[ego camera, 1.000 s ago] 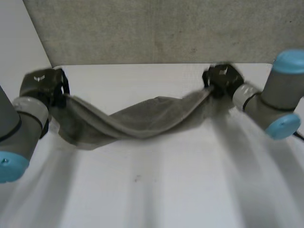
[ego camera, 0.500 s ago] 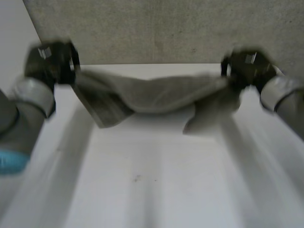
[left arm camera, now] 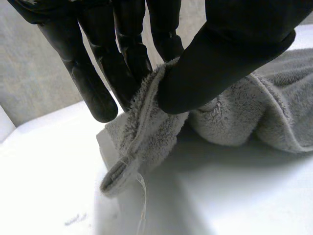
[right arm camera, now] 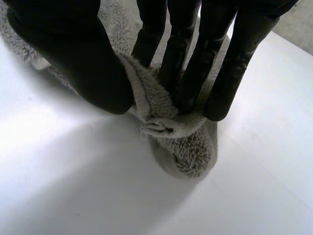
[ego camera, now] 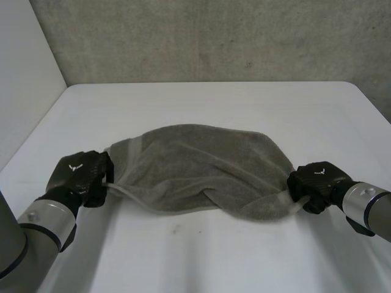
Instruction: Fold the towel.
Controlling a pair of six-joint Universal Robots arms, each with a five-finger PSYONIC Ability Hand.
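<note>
A soft grey cloth towel [ego camera: 201, 165] is spread in a rumpled heap on the middle of the flat white table [ego camera: 201, 256]. Its left end is pinched between the thumb and fingers of the black left hand [ego camera: 79, 177]. Its right end is pinched the same way by the black right hand [ego camera: 314, 183].

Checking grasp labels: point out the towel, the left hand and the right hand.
towel [ego camera: 201, 162], head view, middle of the cloth.
left hand [ego camera: 79, 175], head view, back of the hand, pinching one towel end.
right hand [ego camera: 316, 182], head view, back of the hand, pinching the opposite end.
</note>
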